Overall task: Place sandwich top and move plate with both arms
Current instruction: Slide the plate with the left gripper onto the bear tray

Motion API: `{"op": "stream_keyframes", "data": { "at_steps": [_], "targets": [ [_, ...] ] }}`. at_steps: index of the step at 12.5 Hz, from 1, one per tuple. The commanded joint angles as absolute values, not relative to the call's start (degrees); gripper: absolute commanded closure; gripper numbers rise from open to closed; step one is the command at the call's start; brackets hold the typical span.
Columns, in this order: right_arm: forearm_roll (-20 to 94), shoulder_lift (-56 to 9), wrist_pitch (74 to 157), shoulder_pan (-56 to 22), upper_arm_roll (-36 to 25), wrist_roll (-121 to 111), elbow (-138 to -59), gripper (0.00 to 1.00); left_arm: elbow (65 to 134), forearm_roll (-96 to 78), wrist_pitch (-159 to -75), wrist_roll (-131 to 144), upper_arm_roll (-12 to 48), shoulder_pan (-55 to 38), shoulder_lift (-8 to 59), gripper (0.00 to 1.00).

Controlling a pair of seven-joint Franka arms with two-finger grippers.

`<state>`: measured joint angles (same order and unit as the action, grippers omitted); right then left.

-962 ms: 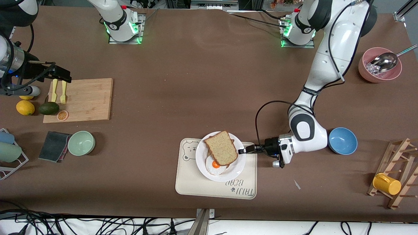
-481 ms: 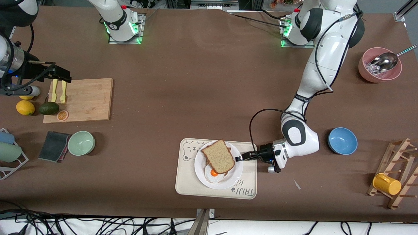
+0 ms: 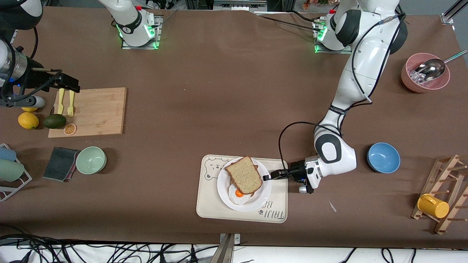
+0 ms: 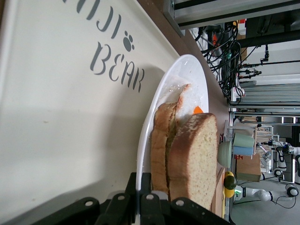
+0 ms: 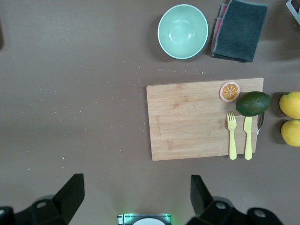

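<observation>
The sandwich top (image 3: 244, 174) lies on the lower bread slice and fried egg (image 3: 238, 193) on the white plate (image 3: 264, 190). The plate sits on the cream bear tray (image 3: 215, 204). My left gripper (image 3: 267, 177) is shut on the plate's rim at the edge toward the left arm's end. In the left wrist view the rim (image 4: 154, 117) runs between my closed left gripper (image 4: 140, 193), with the sandwich top (image 4: 194, 154) beside it. My right gripper (image 3: 69, 83) is open and empty, waiting in the air over the cutting board's edge; it also shows in the right wrist view (image 5: 137, 183).
A wooden cutting board (image 3: 93, 111) with yellow cutlery, an avocado (image 3: 55, 121) and lemons lies at the right arm's end. A green bowl (image 3: 91, 160) and a dark cloth are nearby. A blue bowl (image 3: 383, 157), pink bowl (image 3: 424, 78) and mug rack (image 3: 444, 197) stand at the left arm's end.
My left gripper has brought the plate down toward the front camera and a little toward the right arm's end on the tray. In the last half second it barely moved. The right arm stayed still.
</observation>
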<state>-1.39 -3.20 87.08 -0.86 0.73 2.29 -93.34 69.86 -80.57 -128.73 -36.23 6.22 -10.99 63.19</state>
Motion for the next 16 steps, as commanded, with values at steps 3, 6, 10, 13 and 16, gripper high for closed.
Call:
{"op": "stream_keyframes", "data": {
  "at_steps": [3,6,10,13,16],
  "targets": [
    [-2.0,-3.5,86.4,-0.4,1.1,2.3,-92.2,0.00,68.4,-81.3,-128.8,-36.0,6.3,-11.3,64.2,0.33],
    [-2.0,-3.5,86.4,-0.4,1.1,2.3,-92.2,0.00,68.4,-81.4,-128.5,-36.4,6.3,-10.8,63.5,0.00],
    [-2.0,-3.5,86.4,-0.4,1.1,2.2,-92.2,0.00,69.3,-76.1,-126.7,-35.7,6.3,-10.1,60.3,0.00],
    [-2.0,-3.5,86.4,-0.4,1.1,2.2,-92.2,0.00,69.4,-69.1,-125.5,-31.7,6.2,-9.6,58.4,0.00],
    [-2.0,-3.5,86.4,-0.4,1.1,2.2,-92.2,0.00,69.5,-58.6,-124.7,-21.6,6.1,-9.5,54.1,0.00]
  ]
}}
